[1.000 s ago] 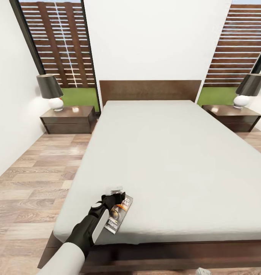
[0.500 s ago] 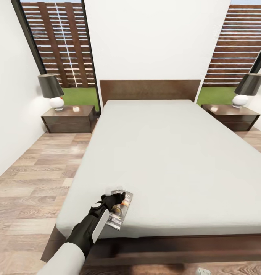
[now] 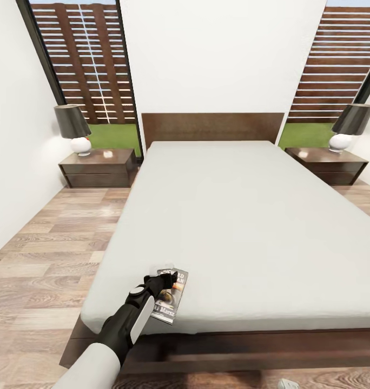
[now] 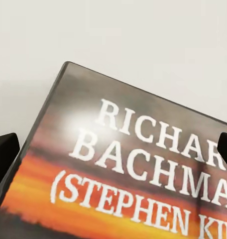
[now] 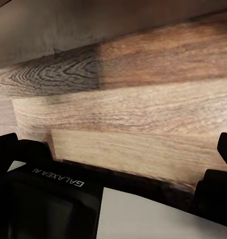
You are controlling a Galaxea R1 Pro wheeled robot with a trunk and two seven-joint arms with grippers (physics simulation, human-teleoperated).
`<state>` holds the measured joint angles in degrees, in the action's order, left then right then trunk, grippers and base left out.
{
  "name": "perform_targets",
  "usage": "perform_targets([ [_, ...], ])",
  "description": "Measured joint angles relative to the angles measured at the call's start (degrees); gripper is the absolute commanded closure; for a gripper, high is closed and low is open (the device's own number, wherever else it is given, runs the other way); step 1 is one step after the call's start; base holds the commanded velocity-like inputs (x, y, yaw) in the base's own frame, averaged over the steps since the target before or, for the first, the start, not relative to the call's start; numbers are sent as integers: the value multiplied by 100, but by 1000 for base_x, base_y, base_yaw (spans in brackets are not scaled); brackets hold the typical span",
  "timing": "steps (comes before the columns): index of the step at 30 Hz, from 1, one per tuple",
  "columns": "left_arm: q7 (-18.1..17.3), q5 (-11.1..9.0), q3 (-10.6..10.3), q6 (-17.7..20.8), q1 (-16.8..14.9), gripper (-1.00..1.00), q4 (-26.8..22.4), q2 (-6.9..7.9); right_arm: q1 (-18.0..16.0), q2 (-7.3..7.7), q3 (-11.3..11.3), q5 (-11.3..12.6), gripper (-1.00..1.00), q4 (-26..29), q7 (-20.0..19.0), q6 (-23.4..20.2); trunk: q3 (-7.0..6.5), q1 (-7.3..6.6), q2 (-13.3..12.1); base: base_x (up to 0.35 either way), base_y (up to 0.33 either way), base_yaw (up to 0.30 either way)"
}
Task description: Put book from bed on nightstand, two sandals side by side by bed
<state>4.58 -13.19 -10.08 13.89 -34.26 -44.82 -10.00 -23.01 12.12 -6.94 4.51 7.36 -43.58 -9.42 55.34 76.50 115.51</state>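
The book (image 3: 170,296) sits at the near left corner of the bed (image 3: 244,216), tilted, its far end under the left gripper (image 3: 166,280), whose fingers (image 3: 172,279) are wide open over it. In the left wrist view the cover (image 4: 128,174) fills the space between the two dark fingertips (image 4: 4,154). The right gripper (image 5: 118,199) points at the wood-plank floor (image 5: 133,109), its fingers spread apart with nothing between them. A nightstand (image 3: 98,167) stands left of the bed's headboard, another (image 3: 325,165) to its right, each bearing a lamp (image 3: 74,129).

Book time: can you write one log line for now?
stage: book pickup | left gripper: open over book | book: bed near corner | right gripper: open over floor
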Motion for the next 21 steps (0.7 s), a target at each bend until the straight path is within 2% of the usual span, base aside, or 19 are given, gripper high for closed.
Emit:
perform_targets([
  [10, 0, 0, 0, 2, 0, -100, 0, 0, 0, 0, 3, -4, -100, 0, 0, 0, 0, 0, 0, 0, 0, 0],
  [21, 0, -1, 0, 3, 0, -100, 0, 0, 0, 2, -1, -1, -100, 0, 0, 0, -197, -241, -440, 0, 0, 0],
])
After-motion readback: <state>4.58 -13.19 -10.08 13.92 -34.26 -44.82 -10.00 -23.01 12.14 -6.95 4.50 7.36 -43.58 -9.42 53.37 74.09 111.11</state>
